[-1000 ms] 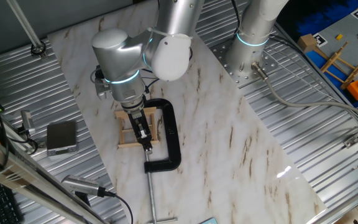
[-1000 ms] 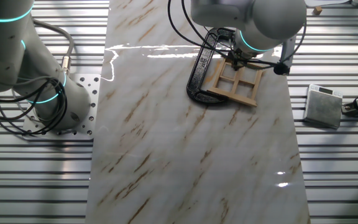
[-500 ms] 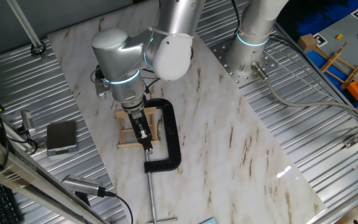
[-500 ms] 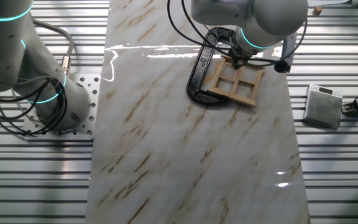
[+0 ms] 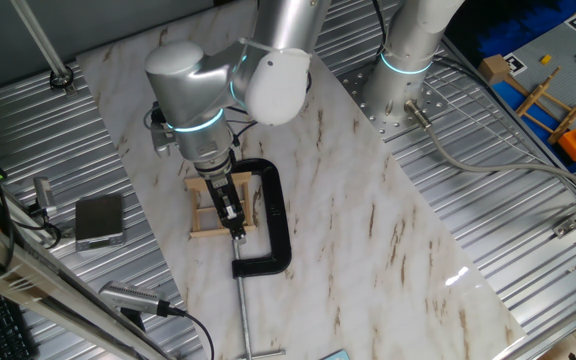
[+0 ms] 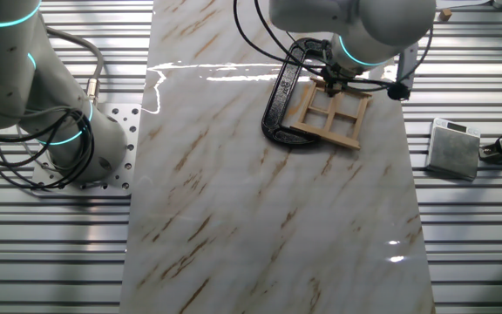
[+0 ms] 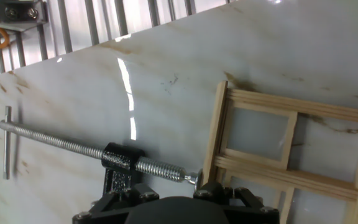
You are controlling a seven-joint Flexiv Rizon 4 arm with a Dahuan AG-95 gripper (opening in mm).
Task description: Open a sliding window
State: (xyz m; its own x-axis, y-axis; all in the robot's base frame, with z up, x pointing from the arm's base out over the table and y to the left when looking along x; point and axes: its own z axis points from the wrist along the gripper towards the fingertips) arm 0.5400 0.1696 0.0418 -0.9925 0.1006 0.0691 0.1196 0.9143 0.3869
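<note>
One small sliding window (image 6: 331,111) of pale wood lay flat on the marble-patterned surface (image 6: 260,218), toward the end of the slab away from the arm's base, its cross-bars dividing it into panes through which the marble showed. A black C-clamp (image 5: 271,222) curved around one side of the frame, and in the hand view its threaded screw (image 7: 73,149) ran across the slab with its tip against the frame's outer edge. The tool (image 5: 232,212) pointed down over the window, its fingers above the frame's edge, by the screw's tip; they were spread, not pinched on a bar: the wrist hid them in the other fixed view, but the hand view showed them apart. Beside the slab, on the ribbed metal, sat a small grey box (image 6: 453,147)
</note>
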